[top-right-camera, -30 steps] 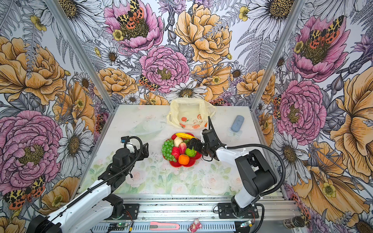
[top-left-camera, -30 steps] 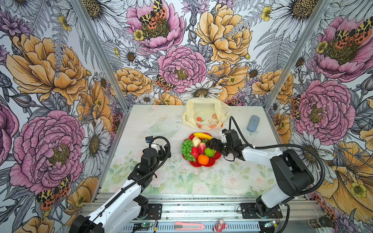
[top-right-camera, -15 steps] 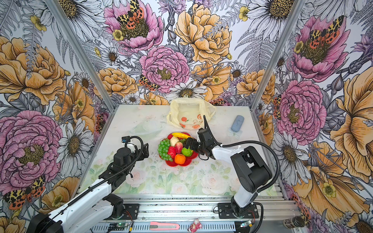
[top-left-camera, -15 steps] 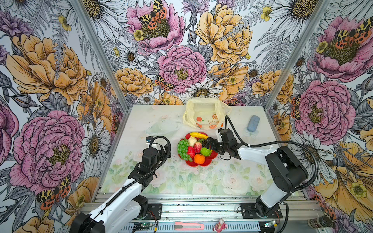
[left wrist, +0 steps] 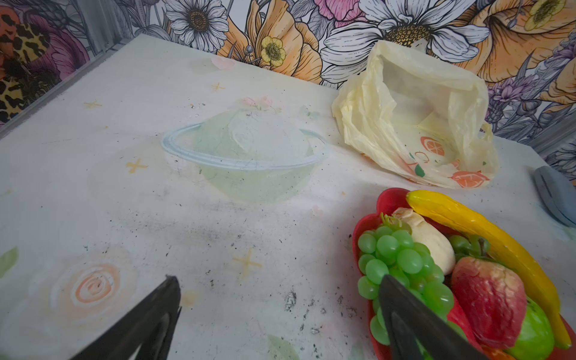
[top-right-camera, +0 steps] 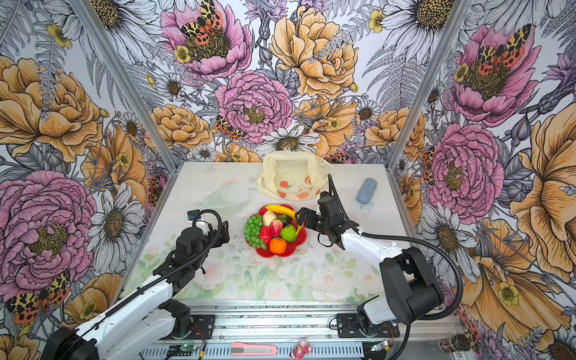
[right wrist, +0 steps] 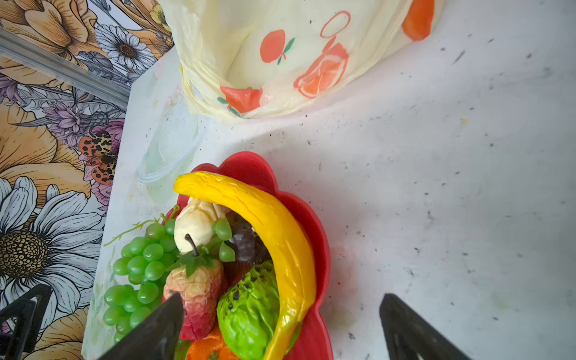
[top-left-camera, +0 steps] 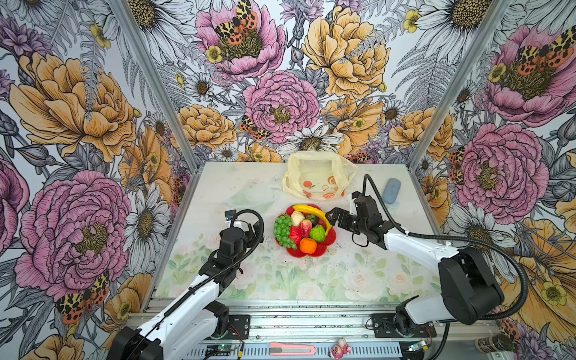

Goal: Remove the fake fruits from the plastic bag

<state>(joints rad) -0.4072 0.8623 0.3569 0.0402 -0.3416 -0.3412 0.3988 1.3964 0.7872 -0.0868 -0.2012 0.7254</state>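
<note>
Fruits pile: fake fruits (top-left-camera: 304, 229) all sit heaped on red plate (top-left-camera: 331, 239) mid desk (top-left-camera: 311, 280), just in front of plastic bag (top-left-camera: 314, 177), which lies at the back with its mouth open and looks empty, though its bottom folds are not fully visible. Right fingers (right wrist: 159, 330) are spread wide with nothing held, right at the plate rim beside the tail of the banana (top-left-camera: 313, 212). Left fingers (left wrist: 408, 324) are also spread and empty, just beside the grape bunch (top-left-camera: 282, 230). Main risk: the banana lies on top and follows the rim on the right-hand side, so any sideways brush from those fingers likely knocks it off or shoves the whole plate. The heap is loose and glossy, so one bump may roll round pieces onto the desk. Left side could snag grapes. The bag is thin, and a passing arm could drag it.
</note>
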